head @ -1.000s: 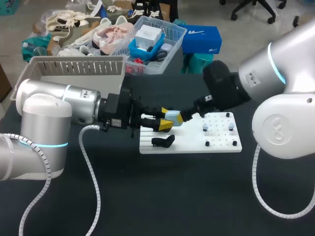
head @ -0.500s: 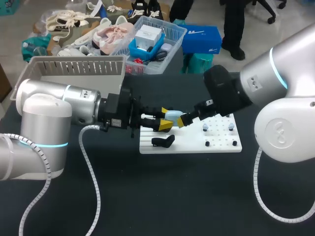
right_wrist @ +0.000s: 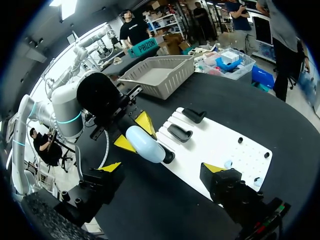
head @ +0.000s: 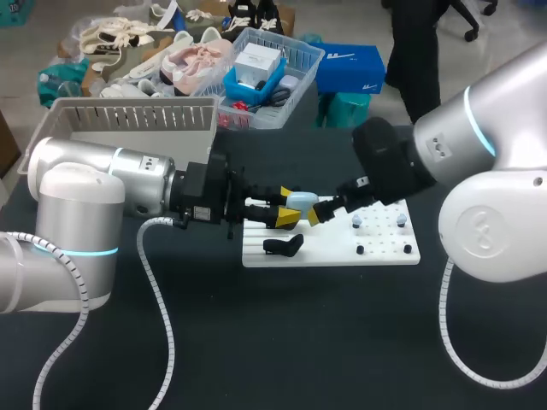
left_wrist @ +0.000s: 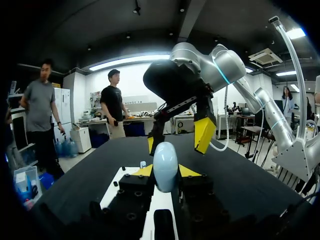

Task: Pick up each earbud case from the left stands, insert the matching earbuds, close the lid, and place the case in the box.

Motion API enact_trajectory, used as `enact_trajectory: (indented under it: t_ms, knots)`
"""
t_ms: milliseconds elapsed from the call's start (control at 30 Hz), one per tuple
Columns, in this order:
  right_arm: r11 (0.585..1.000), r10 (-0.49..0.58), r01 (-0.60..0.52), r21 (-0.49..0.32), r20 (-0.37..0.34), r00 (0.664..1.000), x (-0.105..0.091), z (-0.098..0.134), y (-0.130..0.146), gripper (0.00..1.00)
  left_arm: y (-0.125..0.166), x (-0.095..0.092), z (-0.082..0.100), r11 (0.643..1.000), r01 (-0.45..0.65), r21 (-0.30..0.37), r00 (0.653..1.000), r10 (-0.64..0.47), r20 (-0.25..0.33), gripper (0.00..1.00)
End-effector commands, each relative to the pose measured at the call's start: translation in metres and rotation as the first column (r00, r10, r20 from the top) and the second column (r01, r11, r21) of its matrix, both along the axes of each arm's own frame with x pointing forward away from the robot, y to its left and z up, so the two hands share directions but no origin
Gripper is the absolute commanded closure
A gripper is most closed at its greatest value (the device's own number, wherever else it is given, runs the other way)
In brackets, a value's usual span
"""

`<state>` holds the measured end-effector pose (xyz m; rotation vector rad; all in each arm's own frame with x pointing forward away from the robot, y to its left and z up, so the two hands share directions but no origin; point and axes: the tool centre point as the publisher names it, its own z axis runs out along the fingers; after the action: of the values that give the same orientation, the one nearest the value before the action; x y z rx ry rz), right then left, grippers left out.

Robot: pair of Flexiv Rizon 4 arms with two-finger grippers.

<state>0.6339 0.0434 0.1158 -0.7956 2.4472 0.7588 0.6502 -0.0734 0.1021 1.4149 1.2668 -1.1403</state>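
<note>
My left gripper (head: 288, 211) is shut on a pale blue earbud case (head: 300, 202) and holds it above the left end of the white board (head: 385, 253). In the left wrist view the case (left_wrist: 165, 166) stands upright between the yellow tips of that gripper (left_wrist: 166, 173). My right gripper (head: 321, 207) is open just to the right of the case, its fingers (left_wrist: 204, 134) apart on either side beyond it. From the right wrist, the case (right_wrist: 144, 144) lies ahead of the open right gripper (right_wrist: 162, 167). Small earbuds (head: 356, 222) sit on the board's right half.
A black stand (head: 282, 246) sits on the board under the case, and two (right_wrist: 194, 115) show from the right wrist. The grey slatted box (head: 128, 120) stands at the table's back left. A clear bin of clutter (head: 265, 73) is behind it.
My right arm has shifted slightly beside the case, its fingers staying open. The left arm and the case have not moved.
</note>
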Motion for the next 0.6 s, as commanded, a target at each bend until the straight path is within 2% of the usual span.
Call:
enact_trajectory:
  t_ms: [33,600]
  knots:
    - [1.0,0.0,0.0,0.0,0.001,1.0,0.004,-0.001,0.002,0.0,0.0,-0.001,0.0,1.0,-0.005,0.0,1.0,0.005,0.002,1.0]
    - [1.0,-0.001,0.001,-0.012,0.0,1.0,0.017,-0.005,0.003,0.0,0.0,-0.001,0.0,1.0,-0.005,0.0,1.0,0.005,0.002,1.0]
